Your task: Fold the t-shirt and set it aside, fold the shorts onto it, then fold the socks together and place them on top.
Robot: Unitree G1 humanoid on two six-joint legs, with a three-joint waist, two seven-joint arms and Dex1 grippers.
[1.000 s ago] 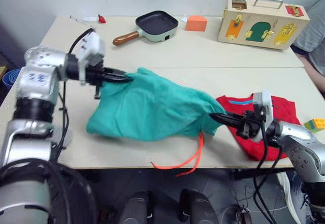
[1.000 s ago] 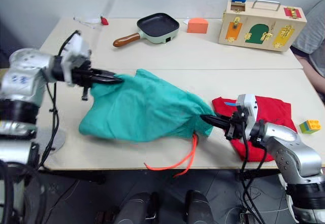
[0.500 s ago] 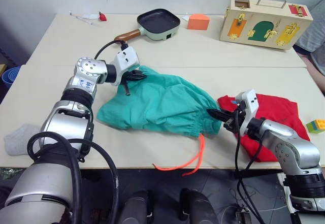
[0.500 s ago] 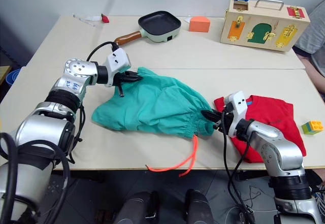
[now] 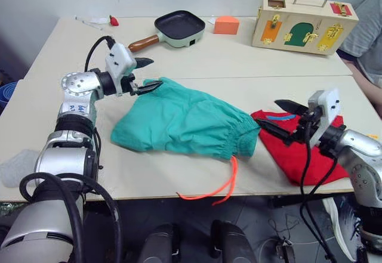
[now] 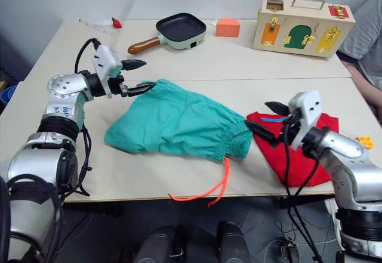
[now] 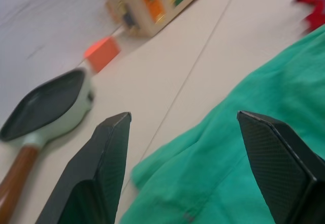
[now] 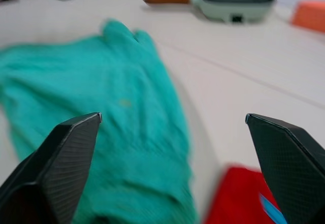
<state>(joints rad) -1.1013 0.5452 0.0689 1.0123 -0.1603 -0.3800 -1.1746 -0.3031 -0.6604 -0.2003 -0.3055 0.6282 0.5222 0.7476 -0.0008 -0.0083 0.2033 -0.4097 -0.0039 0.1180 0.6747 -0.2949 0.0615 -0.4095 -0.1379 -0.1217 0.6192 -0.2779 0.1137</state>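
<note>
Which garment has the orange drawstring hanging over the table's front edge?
The teal shorts, lying mid-table; their drawstring trails off the edge. The red t-shirt beside them has none.

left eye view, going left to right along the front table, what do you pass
grey sock → left pincer → teal shorts → orange drawstring → right pincer → red t-shirt

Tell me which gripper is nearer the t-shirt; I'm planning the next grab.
Right. The right gripper hangs open over the t-shirt's far-left corner. The left gripper is open at the far corner of the shorts, well away.
</note>
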